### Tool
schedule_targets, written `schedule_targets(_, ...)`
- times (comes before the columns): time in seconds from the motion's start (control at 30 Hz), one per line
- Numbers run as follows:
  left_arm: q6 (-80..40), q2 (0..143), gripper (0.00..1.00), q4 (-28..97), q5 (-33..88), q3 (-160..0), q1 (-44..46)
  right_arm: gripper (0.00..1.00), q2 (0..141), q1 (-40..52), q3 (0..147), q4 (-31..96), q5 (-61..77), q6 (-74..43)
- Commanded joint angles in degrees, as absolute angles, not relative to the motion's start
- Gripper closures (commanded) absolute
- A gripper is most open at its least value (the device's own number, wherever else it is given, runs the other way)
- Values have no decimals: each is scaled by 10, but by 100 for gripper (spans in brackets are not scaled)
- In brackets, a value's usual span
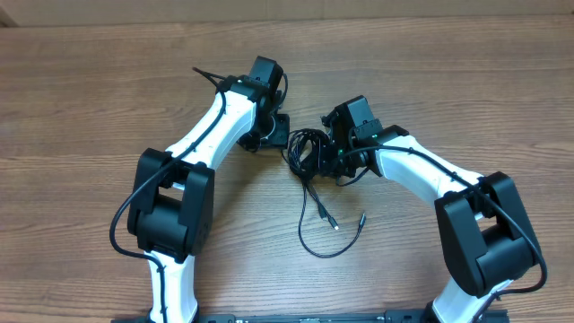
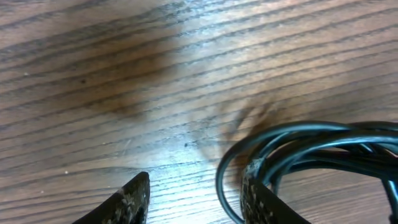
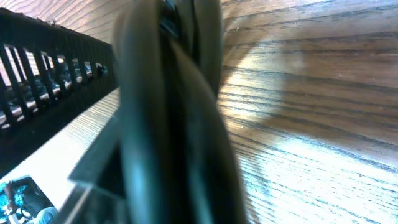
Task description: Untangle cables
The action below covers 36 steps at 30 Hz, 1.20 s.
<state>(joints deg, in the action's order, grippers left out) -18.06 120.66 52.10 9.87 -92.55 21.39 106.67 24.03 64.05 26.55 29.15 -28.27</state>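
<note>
1. The cables lie on the bare wooden table, near its middle, in no holder of any kind.
2. They are thin and black. Most of their length is drawn into a tight bunch of overlapping loops between the two grippers.
3. From the bunch, loose strands trail toward 6 o'clock. One ends in a small silver-tipped plug. Another sweeps round in an open curve and rises to a second plug just at 3 o'clock of the first.
4. The left gripper sits at 9 o'clock of the bunch, at its edge.
5. In the left wrist view the left gripper has its jaws partly apart and grips nothing.
6. In that view the coil of cables lies at 3 o'clock. Its outermost strand bends into the gap, just beside one fingertip. Whether strand and fingertip touch cannot be told.
7. The right gripper is at 3 o'clock of the bunch and pressed into it.
8. Its jaws are closed on the cables. In the right wrist view the strands run as a thick, blurred dark band from 12 to 6 o'clock, very near the lens. The fingers themselves are partly hidden behind it.
</note>
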Motion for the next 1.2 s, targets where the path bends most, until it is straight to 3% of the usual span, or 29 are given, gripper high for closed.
schedule_targets(0.0,-180,1197,51,513,117,-938,215,96,1065,239,641,260,291,-281)
schedule_targets(0.4,-182,1197,45,446,80,-890,245,96,1065,239,641,261,291,-281)
schedule_targets(1.17,-171,1197,47,463,-44,-883,247,96,1065,239,641,262,291,-281)
